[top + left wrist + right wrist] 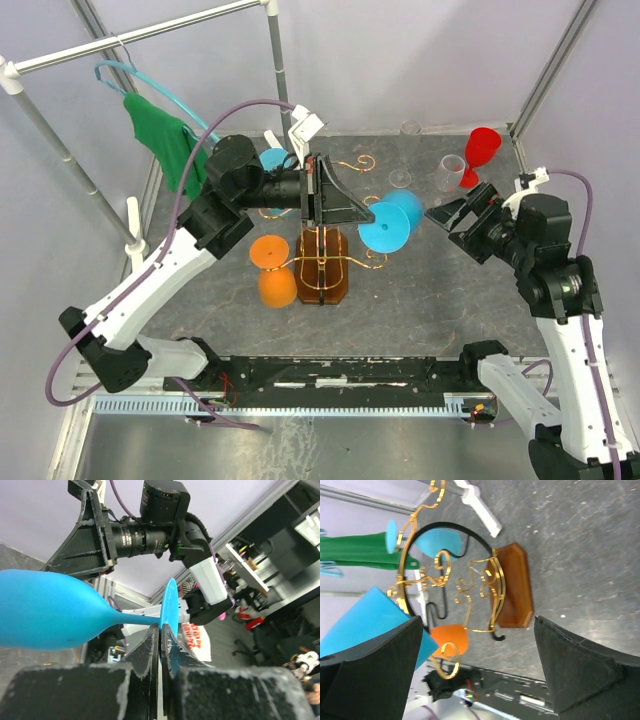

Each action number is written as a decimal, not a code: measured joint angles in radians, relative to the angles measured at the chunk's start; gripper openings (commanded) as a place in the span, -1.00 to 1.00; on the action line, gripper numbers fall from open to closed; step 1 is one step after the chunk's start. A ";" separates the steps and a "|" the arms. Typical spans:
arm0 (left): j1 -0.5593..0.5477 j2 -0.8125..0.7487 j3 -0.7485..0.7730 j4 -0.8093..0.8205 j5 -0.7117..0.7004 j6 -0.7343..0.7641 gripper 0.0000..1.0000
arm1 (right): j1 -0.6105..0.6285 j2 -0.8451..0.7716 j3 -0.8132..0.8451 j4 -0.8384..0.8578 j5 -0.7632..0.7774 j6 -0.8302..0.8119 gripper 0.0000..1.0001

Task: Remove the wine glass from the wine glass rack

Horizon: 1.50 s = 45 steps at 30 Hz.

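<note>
The wine glass rack is a gold wire stand on a brown wooden base, mid-table. It also shows in the right wrist view. My left gripper reaches over the rack's top and is shut on the foot of a blue wine glass. The glass lies sideways just right of the rack's arms. In the left wrist view my gripper pinches the thin foot disc, and the glass's bowl points left. Whether the glass touches the wire is hidden. My right gripper is open and empty, facing the rack.
An orange glass hangs at the rack's left. Another blue glass is behind my left arm. A red glass and clear glasses stand at the back right. A green cloth hangs from the pipe frame at the back left.
</note>
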 measured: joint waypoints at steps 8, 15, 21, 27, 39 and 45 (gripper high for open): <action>0.000 -0.059 0.007 -0.126 0.018 0.252 -0.95 | -0.012 -0.121 -0.110 0.183 -0.151 0.359 0.99; 0.000 -0.088 0.003 -0.182 0.024 0.412 -0.95 | -0.012 -0.115 -0.335 0.467 -0.304 0.747 0.99; 0.000 -0.081 0.003 -0.182 0.063 0.471 -0.95 | -0.011 -0.098 -0.327 0.630 -0.372 0.906 1.00; 0.000 -0.048 0.003 -0.174 0.088 0.492 -0.95 | 0.001 -0.080 -0.323 0.719 -0.405 0.993 1.00; -0.003 -0.003 0.012 -0.098 0.132 0.491 -0.94 | 0.064 0.001 -0.320 0.781 -0.409 1.038 1.00; -0.017 0.011 0.012 -0.083 0.148 0.491 -0.95 | 0.087 0.020 -0.319 0.794 -0.404 1.044 0.72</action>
